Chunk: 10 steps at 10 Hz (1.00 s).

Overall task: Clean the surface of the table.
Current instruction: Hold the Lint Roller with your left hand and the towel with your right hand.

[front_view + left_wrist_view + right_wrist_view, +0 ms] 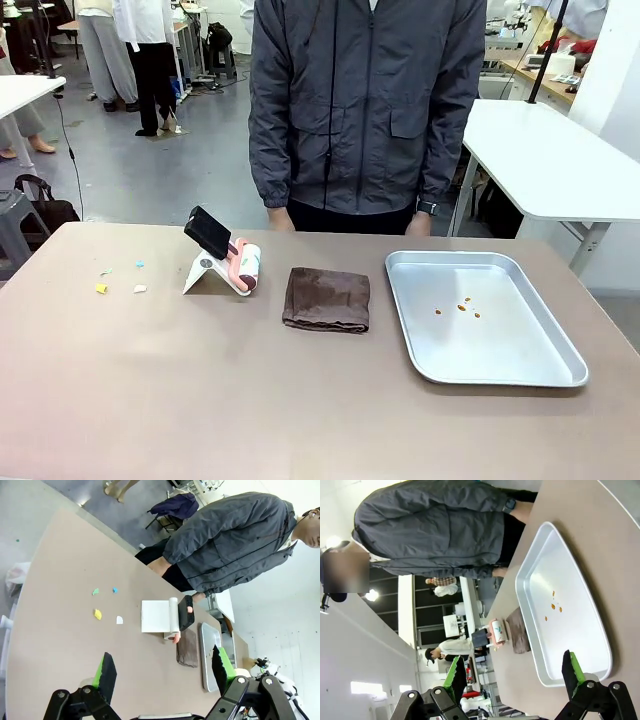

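Observation:
The brownish-taupe table carries small paper scraps in yellow, white, blue and green near its left end. In the left wrist view the scraps lie ahead of my left gripper, which hangs open and empty above the table. My right gripper is open and empty too, held back from the near end of the metal tray. Orange crumbs lie inside the tray. A folded brown cloth rests at the table's middle.
A lint roller with a black handle leans on a white stand left of the cloth. A person in a grey jacket stands at the far edge, hands at the rim. White tables stand behind on the right.

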Each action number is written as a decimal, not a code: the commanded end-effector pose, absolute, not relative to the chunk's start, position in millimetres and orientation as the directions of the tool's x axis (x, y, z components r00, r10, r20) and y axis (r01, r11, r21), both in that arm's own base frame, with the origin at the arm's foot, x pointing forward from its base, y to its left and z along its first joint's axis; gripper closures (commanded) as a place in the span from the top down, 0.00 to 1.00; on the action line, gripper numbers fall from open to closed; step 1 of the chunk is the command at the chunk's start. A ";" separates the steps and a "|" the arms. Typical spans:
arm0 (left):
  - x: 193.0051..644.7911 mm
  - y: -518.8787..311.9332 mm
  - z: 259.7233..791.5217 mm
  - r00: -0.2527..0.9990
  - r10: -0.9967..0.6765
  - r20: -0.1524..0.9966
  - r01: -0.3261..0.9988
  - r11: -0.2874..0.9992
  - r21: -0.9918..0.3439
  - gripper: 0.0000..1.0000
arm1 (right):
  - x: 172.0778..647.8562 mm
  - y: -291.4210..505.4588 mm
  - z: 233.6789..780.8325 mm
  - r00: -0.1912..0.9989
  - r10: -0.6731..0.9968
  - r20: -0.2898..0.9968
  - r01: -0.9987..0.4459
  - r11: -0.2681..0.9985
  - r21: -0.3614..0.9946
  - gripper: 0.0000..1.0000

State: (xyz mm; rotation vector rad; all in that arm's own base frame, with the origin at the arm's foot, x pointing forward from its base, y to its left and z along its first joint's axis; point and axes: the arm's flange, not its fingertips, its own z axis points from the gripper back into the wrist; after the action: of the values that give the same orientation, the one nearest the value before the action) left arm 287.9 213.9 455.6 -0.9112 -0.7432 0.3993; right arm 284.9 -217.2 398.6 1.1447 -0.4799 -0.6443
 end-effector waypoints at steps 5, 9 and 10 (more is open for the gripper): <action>313.2 180.9 484.9 0.733 0.510 0.450 0.008 0.656 -0.755 1.00 | 298.4 -177.5 426.1 0.742 -0.654 0.149 0.224 0.452 0.864 1.00; 380.6 137.0 521.5 0.810 0.329 0.485 0.082 0.756 -0.650 1.00 | 343.6 -79.0 460.2 0.841 -0.455 0.292 0.102 0.664 0.741 1.00; 396.8 126.5 522.7 0.833 0.284 0.474 0.088 0.778 -0.622 1.00 | 356.1 -51.5 464.0 0.856 -0.411 0.312 0.073 0.696 0.715 1.00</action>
State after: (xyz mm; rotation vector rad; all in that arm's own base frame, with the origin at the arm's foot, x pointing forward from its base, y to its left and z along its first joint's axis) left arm 384.1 118.6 524.0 -0.7240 -0.6220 0.1228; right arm 351.9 -68.3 469.4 0.8012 -0.4924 -0.2924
